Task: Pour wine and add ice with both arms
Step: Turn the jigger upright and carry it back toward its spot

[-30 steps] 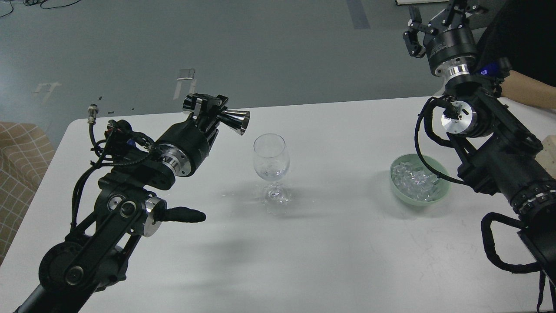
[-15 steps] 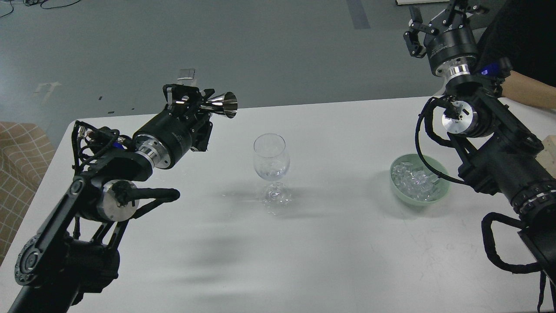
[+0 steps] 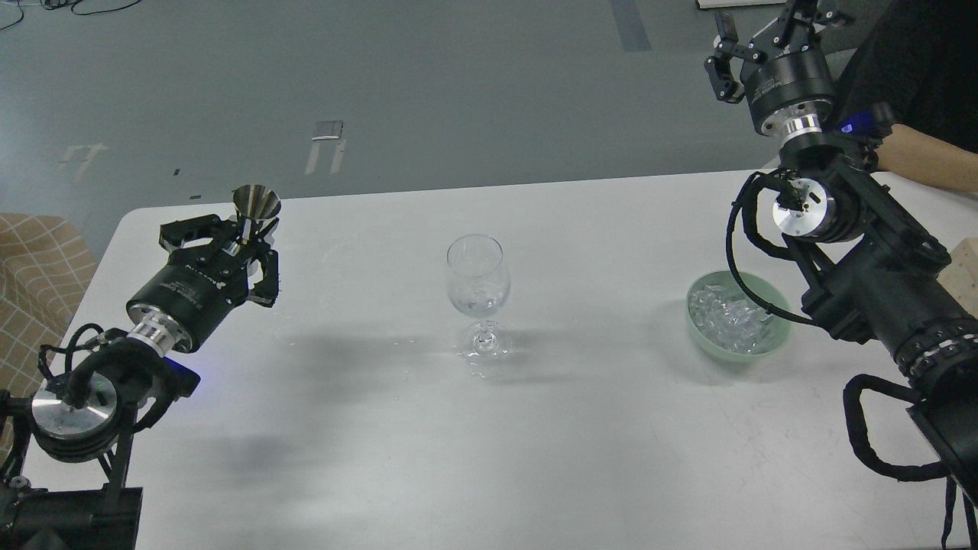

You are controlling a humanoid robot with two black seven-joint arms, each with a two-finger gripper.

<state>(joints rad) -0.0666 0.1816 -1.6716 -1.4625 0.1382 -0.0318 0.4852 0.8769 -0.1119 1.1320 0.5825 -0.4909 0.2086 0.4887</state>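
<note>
Gripping a small polished steel measuring cone (image 3: pixel 256 205) by its lower stem, my left gripper (image 3: pixel 238 243) holds it upright, mouth up, over the far-left part of the white table (image 3: pixel 489 428), well left of the clear stemmed wine glass (image 3: pixel 477 294). That glass stands upright near the table's middle; a faint pool of colourless wine (image 3: pixel 477 304) seems to sit low in its bowl, though it is barely readable.

High at the far right, my right gripper (image 3: pixel 752 34) hangs with fingers spread and nothing between them, beyond the pale green bowl (image 3: pixel 707 330) of small clear ice cubes (image 3: pixel 730 317). The bowl rests on the right side of the table, well right of the glass and nearly under my right forearm.

By my judgement the ice is the step left to do. It lies nearer and below my right gripper, so that arm, far closer than my left, would have to drop toward the bowl, then carry leftward to the glass.

Scattered droplets glint on the tabletop around the glass's foot. Beyond the table is grey floor with tape marks; a bare human forearm (image 3: pixel 928 156) shows at the far right edge.
</note>
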